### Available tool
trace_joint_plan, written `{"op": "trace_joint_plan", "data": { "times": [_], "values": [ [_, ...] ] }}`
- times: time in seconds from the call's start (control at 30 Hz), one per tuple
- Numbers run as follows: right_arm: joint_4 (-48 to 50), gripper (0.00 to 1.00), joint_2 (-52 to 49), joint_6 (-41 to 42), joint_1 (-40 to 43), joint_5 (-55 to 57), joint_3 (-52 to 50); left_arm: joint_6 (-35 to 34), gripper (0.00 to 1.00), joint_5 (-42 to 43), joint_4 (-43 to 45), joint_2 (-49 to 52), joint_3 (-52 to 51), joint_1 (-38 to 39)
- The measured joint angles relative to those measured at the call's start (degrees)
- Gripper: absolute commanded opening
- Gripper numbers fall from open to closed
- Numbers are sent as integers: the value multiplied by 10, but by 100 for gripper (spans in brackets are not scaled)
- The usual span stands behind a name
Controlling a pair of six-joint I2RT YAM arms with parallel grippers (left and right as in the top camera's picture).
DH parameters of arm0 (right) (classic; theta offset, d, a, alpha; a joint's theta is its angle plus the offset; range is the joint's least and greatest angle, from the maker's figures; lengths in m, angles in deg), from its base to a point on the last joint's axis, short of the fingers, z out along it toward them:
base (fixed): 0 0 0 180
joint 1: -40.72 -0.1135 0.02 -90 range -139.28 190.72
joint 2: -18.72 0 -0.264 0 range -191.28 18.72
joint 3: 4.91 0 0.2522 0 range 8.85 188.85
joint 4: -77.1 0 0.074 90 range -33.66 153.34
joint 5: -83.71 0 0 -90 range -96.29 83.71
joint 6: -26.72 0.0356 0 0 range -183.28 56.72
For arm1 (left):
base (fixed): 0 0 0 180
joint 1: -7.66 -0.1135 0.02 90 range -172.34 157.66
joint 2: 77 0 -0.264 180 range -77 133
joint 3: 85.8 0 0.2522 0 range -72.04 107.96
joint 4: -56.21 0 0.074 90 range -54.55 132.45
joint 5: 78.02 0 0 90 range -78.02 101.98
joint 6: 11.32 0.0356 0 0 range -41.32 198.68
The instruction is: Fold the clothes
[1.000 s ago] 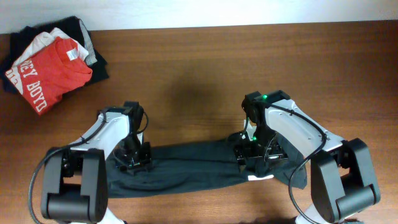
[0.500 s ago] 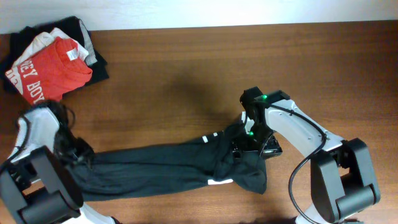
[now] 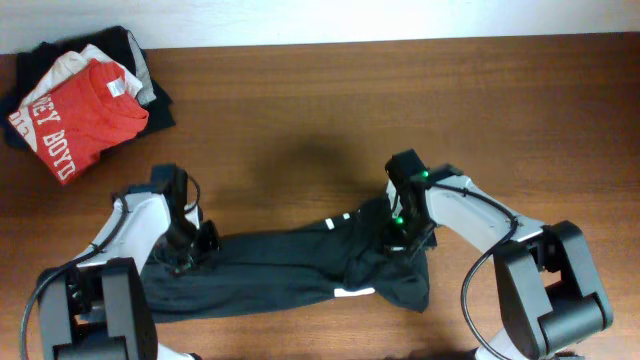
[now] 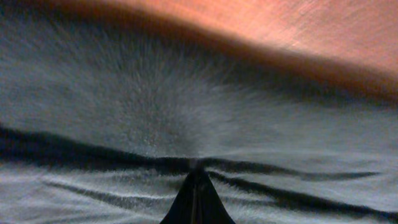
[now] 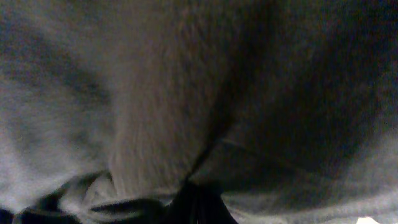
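Two grippers hold the pair of trousers near opposite ends in the overhead view. It lies as a long dark band on the table (image 3: 300, 120), running from left of the left gripper (image 3: 188, 250) across to the right gripper (image 3: 400, 232) and bunched just past the right jaws. A red T-shirt (image 3: 80, 115) sits well beyond the left jaws. In the left wrist view the fingertips (image 4: 196, 199) are pressed together on cloth, with creases fanning out from them. The right wrist view is dim: the fingertips (image 5: 196, 202) look closed on a fold, and fabric fills everything ahead of them.
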Motion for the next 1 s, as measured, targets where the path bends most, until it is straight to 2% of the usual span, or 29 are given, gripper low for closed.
{"op": "trace_joint_plan", "data": {
  "times": [0.1,0.17,0.3,0.43,0.5,0.6,0.67,0.73,0.87,1.0],
  "values": [
    [6,4,8,27,17,-2,-12,0,1,8,16,0,-31,-28],
    [2,4,8,33,59,-10,-15,0,1,10,16,0,-32,-75],
    [-2,4,8,14,137,-31,-17,0,1,18,20,0,-33,-172],
    [-11,4,7,-4,212,20,-18,0,1,12,17,0,-31,-214],
    [-49,4,7,-9,241,59,-7,0,1,-5,-14,0,-12,-216],
    [-105,4,3,-19,253,80,50,0,1,-18,-98,-5,70,-216],
    [-155,4,4,-22,254,82,102,0,9,-21,-135,-30,120,-210],
    [-199,4,10,-50,250,41,151,2,96,-22,-158,-89,158,-199],
    [-214,4,30,-112,194,-42,155,3,99,-22,-162,-191,169,-192],
    [-139,4,34,-107,76,-74,120,2,99,-22,-165,-200,170,-192]
  ]
}}
